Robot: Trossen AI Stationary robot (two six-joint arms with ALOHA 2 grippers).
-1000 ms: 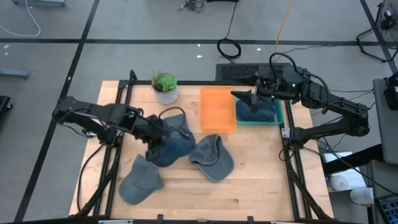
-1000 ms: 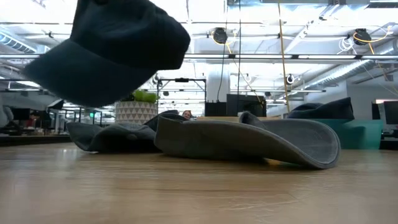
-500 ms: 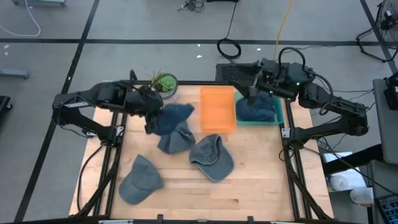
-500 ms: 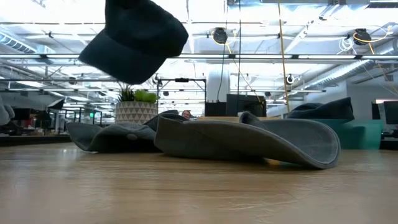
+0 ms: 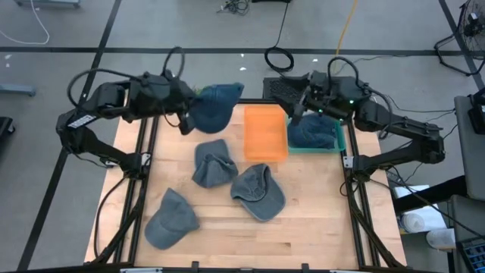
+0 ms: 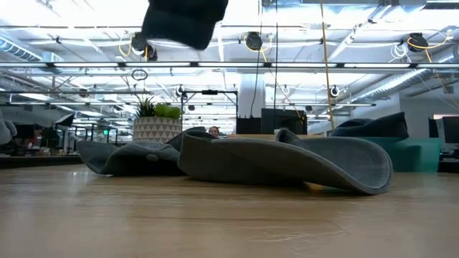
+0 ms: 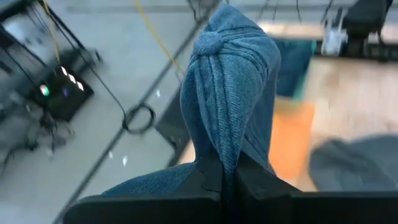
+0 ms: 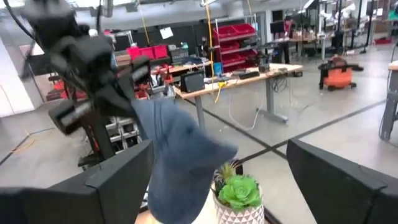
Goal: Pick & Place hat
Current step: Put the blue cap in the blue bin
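Observation:
My left gripper (image 5: 184, 115) is raised over the table's far left and is shut on a blue denim hat (image 5: 214, 106). The hat also shows at the top of the low view (image 6: 183, 20) and in the right wrist view (image 8: 180, 165). My right gripper (image 5: 298, 106) stands open above the teal bin (image 5: 339, 138), where another blue hat (image 5: 311, 133) lies. Its fingers (image 8: 121, 177) have nothing between them. Three grey-blue hats (image 5: 212, 164) (image 5: 258, 190) (image 5: 171, 219) lie on the wooden table. My left gripper pinches a gathered fold of the hat's cloth (image 7: 227, 155) between its two fingers. It comes from the table's left, slanting down. The hat is lifted clear of the table and reaches out beyond the fingertips, with its crown button (image 7: 213, 43) away from the gripper.
An orange tray (image 5: 265, 133) lies next to the teal bin at the far side. A potted plant (image 6: 158, 122) stands at the far left, under the raised hat. The metal frame rails (image 5: 144, 174) run along both table sides.
My left gripper has risen and swung from the table's middle toward the far edge, carrying the blue hat up off the pile of hats; the hat now hangs clear over the far left. My right gripper has tipped upward above the teal bin.

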